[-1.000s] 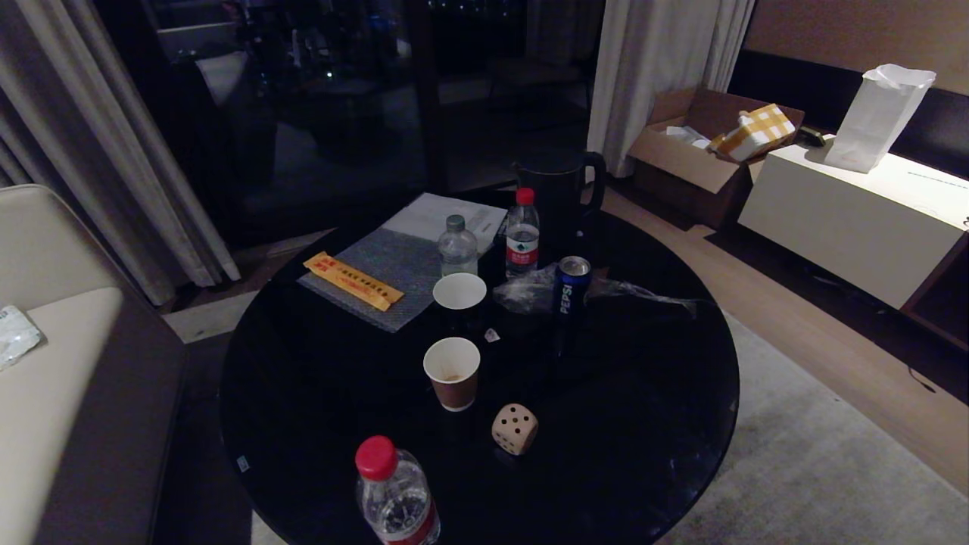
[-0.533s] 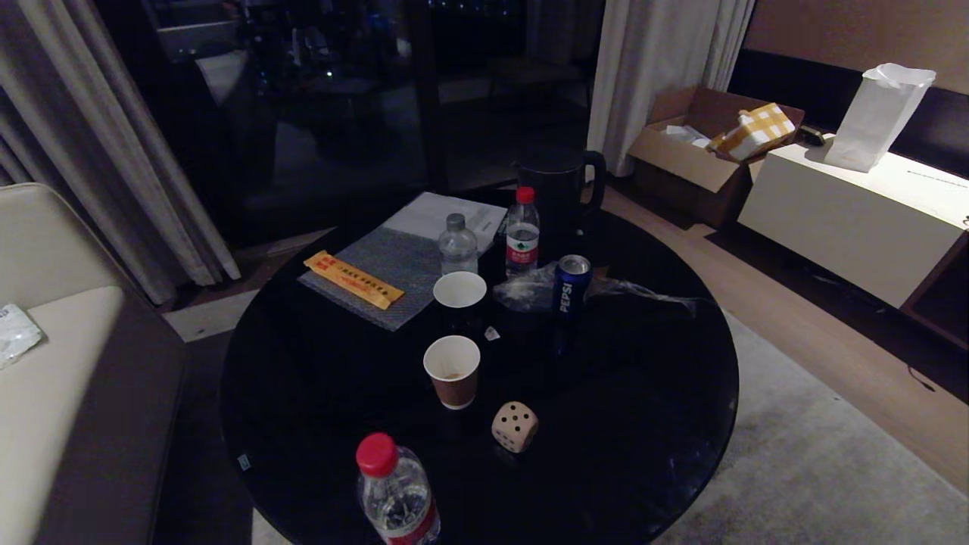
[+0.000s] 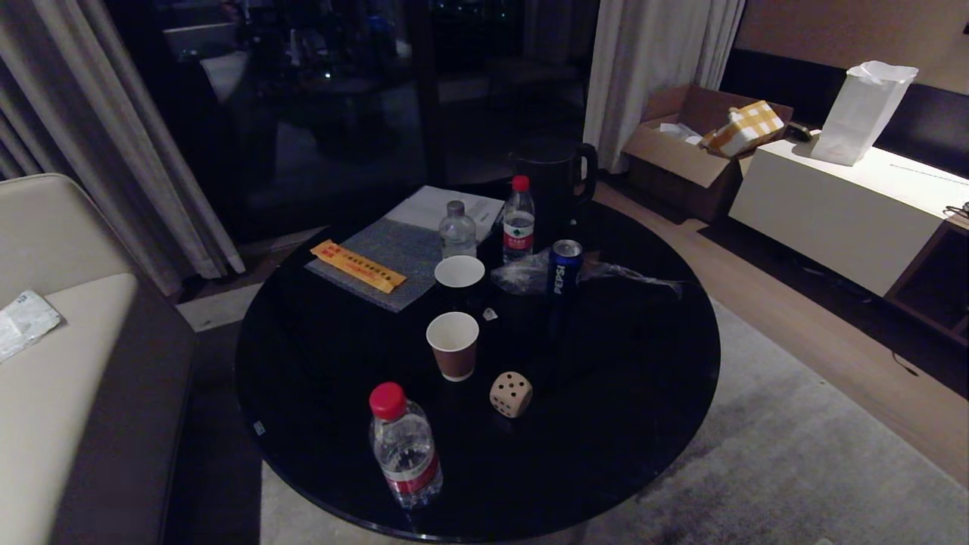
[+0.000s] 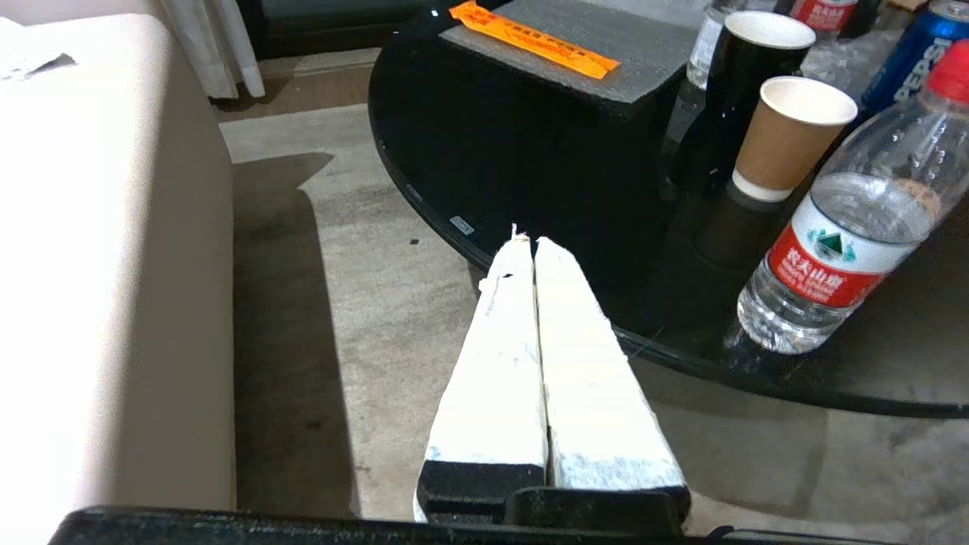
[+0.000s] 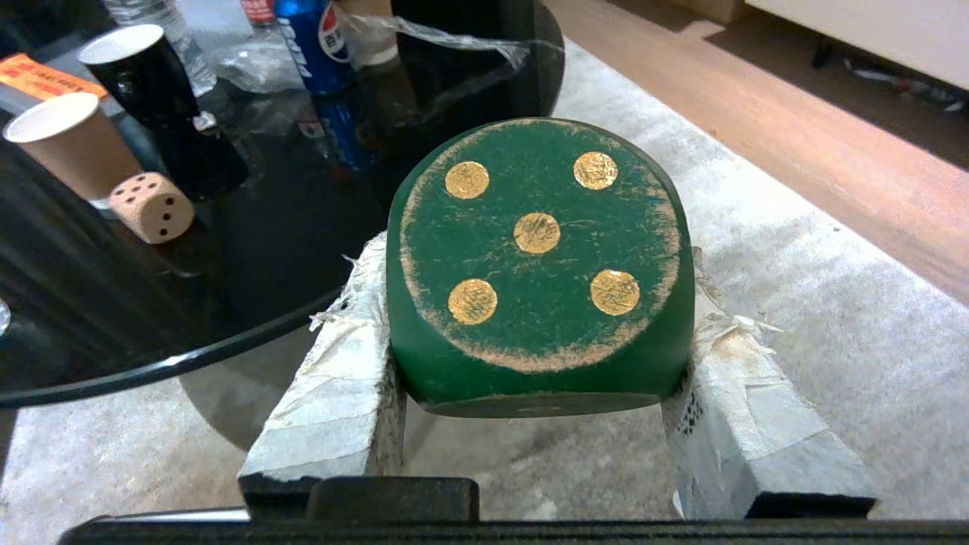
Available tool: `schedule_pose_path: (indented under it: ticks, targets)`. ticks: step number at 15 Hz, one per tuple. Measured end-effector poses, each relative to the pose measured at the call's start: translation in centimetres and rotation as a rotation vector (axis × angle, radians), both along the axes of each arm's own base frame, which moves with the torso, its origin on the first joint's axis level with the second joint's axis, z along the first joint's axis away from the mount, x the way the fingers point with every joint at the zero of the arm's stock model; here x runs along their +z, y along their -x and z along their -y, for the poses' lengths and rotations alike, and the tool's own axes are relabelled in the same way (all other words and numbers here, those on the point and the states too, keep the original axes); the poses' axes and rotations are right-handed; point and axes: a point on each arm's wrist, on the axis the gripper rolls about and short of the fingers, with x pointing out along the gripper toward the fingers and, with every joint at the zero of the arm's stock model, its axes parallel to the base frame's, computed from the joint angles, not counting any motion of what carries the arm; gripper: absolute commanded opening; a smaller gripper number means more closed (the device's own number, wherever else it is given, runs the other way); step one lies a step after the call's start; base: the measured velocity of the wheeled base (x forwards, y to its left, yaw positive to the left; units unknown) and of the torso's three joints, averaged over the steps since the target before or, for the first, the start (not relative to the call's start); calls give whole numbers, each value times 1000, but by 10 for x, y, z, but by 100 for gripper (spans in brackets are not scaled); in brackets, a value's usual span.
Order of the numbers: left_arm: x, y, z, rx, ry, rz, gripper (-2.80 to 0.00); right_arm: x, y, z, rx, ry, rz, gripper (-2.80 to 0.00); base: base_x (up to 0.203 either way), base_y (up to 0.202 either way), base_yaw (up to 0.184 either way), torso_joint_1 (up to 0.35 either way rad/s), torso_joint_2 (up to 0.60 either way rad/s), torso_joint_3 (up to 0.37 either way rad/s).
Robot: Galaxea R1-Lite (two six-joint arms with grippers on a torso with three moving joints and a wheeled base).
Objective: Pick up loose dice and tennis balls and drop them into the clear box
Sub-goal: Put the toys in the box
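Between the earlier head views and this one the whole picture shifted and the round black table [image 3: 651,424] sat a little smaller and further off, so your camera had moved back; nothing on the table moved. That reads as the base backing away with a load, probably heading for the clear box (which showed in no view).

Your right gripper [image 5: 539,356] was clamped about halfway shut on the dark green die [image 5: 539,265], five gold pips facing the wrist camera, held over the carpet just off the table's edge. Your left gripper [image 4: 528,242] had its jaws pressed together on nothing, hanging beside the table.

Counted: two dice, the green one and one beige die [image 3: 511,394] loose on the table near the brown paper cup [image 3: 453,345]. Two cups, three water bottles, one Pepsi can [image 3: 565,266]. No tennis balls showed.
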Motion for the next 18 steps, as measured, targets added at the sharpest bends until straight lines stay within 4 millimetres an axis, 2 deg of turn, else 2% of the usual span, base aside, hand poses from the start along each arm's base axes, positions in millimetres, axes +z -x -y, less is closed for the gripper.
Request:
schedule_pose_path:
  ticks: [4, 18]
  targets:
    - [0, 0, 0, 0, 0, 0, -280, 0, 0, 0, 0, 0, 0, -280, -3, 13, -80, 1, 3, 3]
    - [0, 0, 0, 0, -3, -1, -280, 0, 0, 0, 0, 0, 0, -280, 0, 10, -154, 1, 1, 2]
